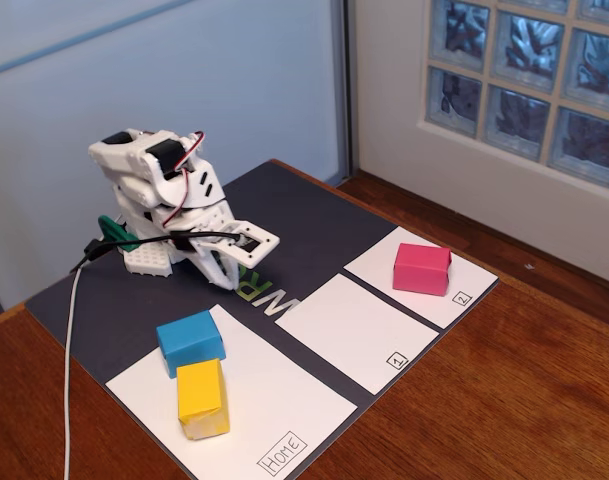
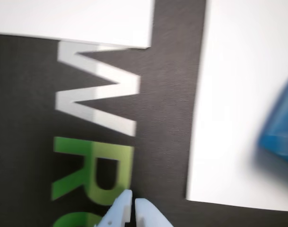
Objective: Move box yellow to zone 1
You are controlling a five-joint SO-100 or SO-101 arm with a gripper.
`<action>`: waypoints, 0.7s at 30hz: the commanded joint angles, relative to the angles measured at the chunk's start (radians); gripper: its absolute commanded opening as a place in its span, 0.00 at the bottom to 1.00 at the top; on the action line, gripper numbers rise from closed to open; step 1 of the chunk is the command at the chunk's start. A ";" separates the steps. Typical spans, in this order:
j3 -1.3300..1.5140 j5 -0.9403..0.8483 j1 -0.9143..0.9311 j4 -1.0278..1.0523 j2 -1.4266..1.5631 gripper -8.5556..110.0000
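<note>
The yellow box (image 1: 203, 399) lies on the white HOME sheet (image 1: 274, 410) at the front left, touching a blue box (image 1: 190, 341) behind it. Zone 1 (image 1: 356, 332) is the white sheet in the middle of the dark mat, marked 1. My gripper (image 1: 231, 275) is folded low over the mat's lettering, behind the HOME sheet and apart from the boxes. In the wrist view my gripper (image 2: 133, 202) has its fingertips together with nothing between them, above green and white letters. The blue box (image 2: 281, 135) shows blurred at the right edge there. The yellow box is out of the wrist view.
A pink box (image 1: 421, 268) sits on the white zone 2 sheet (image 1: 464, 290) at the right. A white cable (image 1: 71, 360) runs down the left of the mat (image 1: 314, 215). A wall and a glass-block window stand behind the wooden table (image 1: 504, 390).
</note>
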 commanded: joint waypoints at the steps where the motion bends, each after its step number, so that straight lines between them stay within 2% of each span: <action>1: -0.087 0.075 -0.063 -0.121 -0.051 0.07; 6: -0.377 0.127 -0.091 -0.213 -0.497 0.07; 13: -0.732 0.141 -0.029 -0.233 -0.807 0.07; 21: -1.180 0.219 0.127 -0.103 -1.154 0.07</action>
